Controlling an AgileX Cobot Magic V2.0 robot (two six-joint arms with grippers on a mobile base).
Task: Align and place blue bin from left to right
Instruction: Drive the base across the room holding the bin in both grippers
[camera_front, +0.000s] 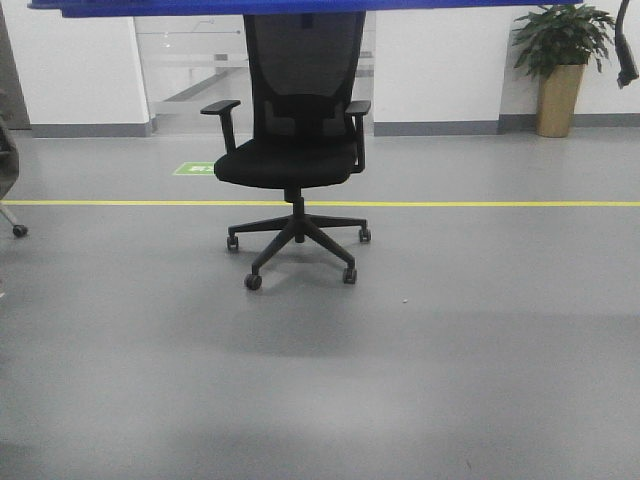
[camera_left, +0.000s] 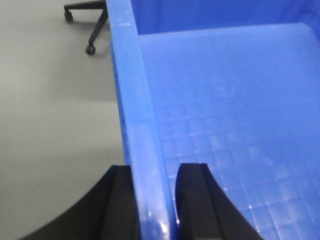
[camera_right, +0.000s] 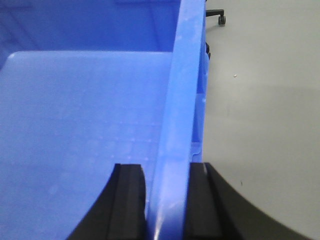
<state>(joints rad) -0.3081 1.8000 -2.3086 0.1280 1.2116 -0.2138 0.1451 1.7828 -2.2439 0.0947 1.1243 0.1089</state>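
Observation:
The blue bin (camera_front: 300, 6) shows only as a blue band along the top edge of the front view, lifted off the floor. In the left wrist view my left gripper (camera_left: 156, 200) is shut on the blue bin's left rim (camera_left: 135, 105), one finger outside and one inside the wall. Its gridded floor (camera_left: 235, 115) fills the right of that view. In the right wrist view my right gripper (camera_right: 164, 200) is shut on the bin's right rim (camera_right: 182, 90), with the bin's inside (camera_right: 80, 125) to the left.
A black office chair (camera_front: 292, 150) on castors stands ahead on the grey floor, in front of a yellow floor line (camera_front: 500, 204). A potted plant (camera_front: 560, 70) stands at the back right wall. Another chair's castor (camera_front: 18, 229) shows at the left edge.

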